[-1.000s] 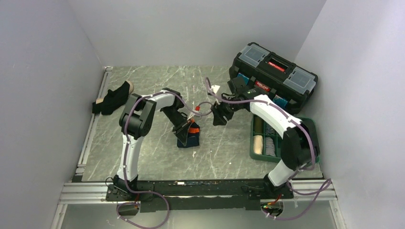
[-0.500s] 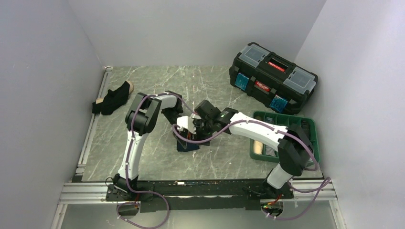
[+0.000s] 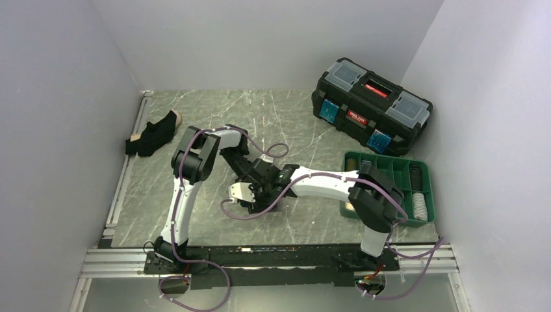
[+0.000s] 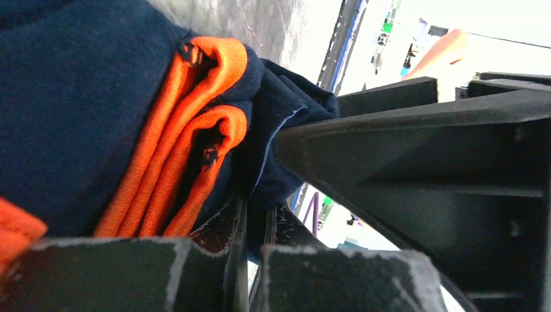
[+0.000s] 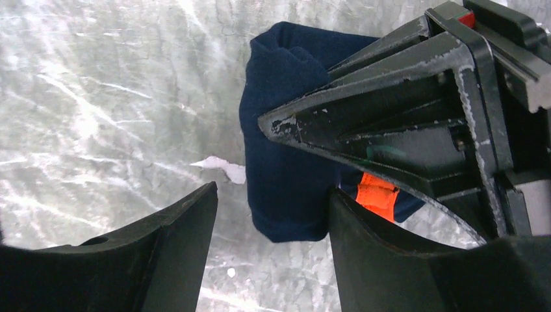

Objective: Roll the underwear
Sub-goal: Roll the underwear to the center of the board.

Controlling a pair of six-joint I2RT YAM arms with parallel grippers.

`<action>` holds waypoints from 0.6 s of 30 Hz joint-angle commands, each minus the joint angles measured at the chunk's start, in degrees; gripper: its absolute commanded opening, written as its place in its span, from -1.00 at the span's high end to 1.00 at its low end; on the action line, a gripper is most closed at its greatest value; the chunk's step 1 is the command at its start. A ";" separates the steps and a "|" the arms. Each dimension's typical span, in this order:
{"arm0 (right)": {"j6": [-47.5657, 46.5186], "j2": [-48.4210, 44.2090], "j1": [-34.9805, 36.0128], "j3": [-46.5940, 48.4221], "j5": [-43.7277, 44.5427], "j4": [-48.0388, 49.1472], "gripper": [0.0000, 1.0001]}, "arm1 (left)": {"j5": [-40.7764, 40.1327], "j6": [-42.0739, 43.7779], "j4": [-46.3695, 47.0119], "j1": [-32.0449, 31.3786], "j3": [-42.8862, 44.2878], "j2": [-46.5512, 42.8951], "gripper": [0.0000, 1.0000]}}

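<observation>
Where left hand (image 4: 260, 175) clamps, underwear (image 4: 78, 97) sits.

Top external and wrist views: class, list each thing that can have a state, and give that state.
navy underwear: folded into a bundle, pinched at one side.
left gripper: shut on the navy underwear.
right gripper: open, a finger on each side of the bundle.
black underwear: lying bunched at far left, apart from both grippers.
toolbox: lid closed.
green tray: holding rolled items.
</observation>
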 commanded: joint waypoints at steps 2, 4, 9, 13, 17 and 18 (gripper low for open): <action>-1.24 2.13 0.81 -0.34 3.23 4.29 -0.28 | -7.36 1.73 6.39 -0.46 -1.00 2.49 1.00; -1.19 2.83 1.16 -0.20 3.00 4.11 -0.25 | -7.30 1.90 6.27 -0.53 -1.02 2.47 1.00; -1.19 4.65 1.47 -0.95 2.95 4.61 -0.07 | -7.12 2.25 6.04 -0.51 -1.08 2.48 1.00; -0.86 6.00 1.43 -1.72 1.91 4.52 0.16 | -7.14 2.45 6.07 -0.50 -1.62 2.15 1.00; -0.24 7.29 1.42 -2.27 0.05 3.42 0.40 | -7.31 2.46 6.31 -0.38 -1.96 1.41 0.89; -0.10 7.58 1.42 -2.31 -0.59 3.11 0.46 | -7.40 2.25 6.50 -0.26 -1.98 1.19 0.84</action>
